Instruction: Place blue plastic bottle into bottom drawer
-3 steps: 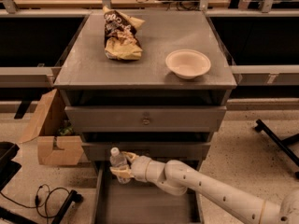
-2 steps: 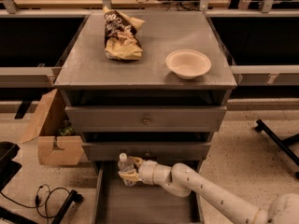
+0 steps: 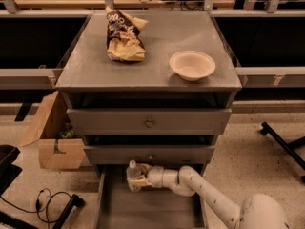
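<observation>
Gripper (image 3: 135, 180) grips blue plastic bottle (image 3: 133, 170) above open grey bottom drawer (image 3: 152, 209).

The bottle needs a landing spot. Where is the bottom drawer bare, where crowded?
Bare: the drawer floor in front of the hand, between its left side and the arm. Crowded: the back, where the hand grips the bottle, and the right, where the arm crosses.

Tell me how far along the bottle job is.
Done: the bottom drawer is pulled open. In hand: the gripper grips the bottle upright at the drawer's back end, below the middle drawer. Left: set it down, if it isn't already resting, and let go.
</observation>
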Controlling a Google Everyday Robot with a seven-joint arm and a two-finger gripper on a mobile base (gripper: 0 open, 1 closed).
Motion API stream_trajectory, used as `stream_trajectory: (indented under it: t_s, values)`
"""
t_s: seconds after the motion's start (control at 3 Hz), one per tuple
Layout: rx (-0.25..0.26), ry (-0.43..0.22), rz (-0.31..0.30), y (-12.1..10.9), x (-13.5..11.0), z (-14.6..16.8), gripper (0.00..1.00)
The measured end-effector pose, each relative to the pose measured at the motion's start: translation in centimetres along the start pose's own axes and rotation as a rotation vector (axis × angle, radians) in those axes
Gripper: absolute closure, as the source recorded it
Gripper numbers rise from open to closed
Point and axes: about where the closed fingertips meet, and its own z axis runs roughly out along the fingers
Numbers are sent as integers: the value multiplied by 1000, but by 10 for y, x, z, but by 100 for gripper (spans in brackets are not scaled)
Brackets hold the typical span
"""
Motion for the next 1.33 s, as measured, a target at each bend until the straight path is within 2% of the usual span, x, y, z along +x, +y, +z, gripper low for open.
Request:
stream_trajectory:
  t_s: [0.33,0.67,1.0,1.33]
  values:
    - [7,-9,-16,-11,-8,-9,100]
    - [-57,27,-35,4,14,8,100]
    - [-151,48,-54,11,41,19,100]
    - [-219,60,-63,12,65,21,100]
